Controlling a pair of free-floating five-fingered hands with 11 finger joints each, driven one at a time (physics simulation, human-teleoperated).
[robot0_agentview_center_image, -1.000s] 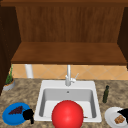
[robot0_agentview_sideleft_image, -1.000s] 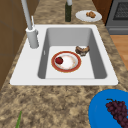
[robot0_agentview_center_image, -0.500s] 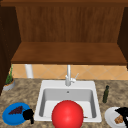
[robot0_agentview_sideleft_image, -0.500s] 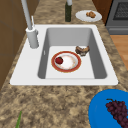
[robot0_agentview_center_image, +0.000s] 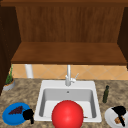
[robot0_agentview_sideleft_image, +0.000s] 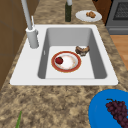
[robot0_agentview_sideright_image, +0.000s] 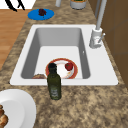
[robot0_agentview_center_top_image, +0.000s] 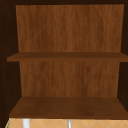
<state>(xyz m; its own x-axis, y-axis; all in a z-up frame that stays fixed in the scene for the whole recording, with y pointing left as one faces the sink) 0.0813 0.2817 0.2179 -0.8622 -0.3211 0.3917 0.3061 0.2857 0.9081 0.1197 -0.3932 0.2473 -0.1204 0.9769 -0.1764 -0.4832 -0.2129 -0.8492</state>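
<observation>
Taking the sink (robot0_agentview_center_image: 92, 87) as the landmark: inside it lies a red-rimmed plate (robot0_agentview_sideleft_image: 66, 61) carrying a small red fruit (robot0_agentview_sideleft_image: 59, 60), with a brown pastry (robot0_agentview_sideleft_image: 82, 50) just beside the plate. A dark bottle (robot0_agentview_center_image: 106, 94) stands right of the sink, the tap (robot0_agentview_center_image: 68, 75) behind it. The left hand (robot0_agentview_center_image: 28, 115) hovers at the blue plate (robot0_agentview_center_image: 8, 116) of grapes (robot0_agentview_center_image: 15, 110) left of the sink; the right hand (robot0_agentview_center_image: 119, 111) is over the white plate (robot0_agentview_center_image: 108, 117) (fingers too dark to read on either). A red ball (robot0_agentview_center_image: 67, 115) blocks the sink's front in the front view.

Even, soft light fills the kitchen, with no glare. The shelf (robot0_agentview_center_image: 67, 53) interior looks dim, and the sink (robot0_agentview_sideleft_image: 67, 47) walls carry only faint grey shading.
</observation>
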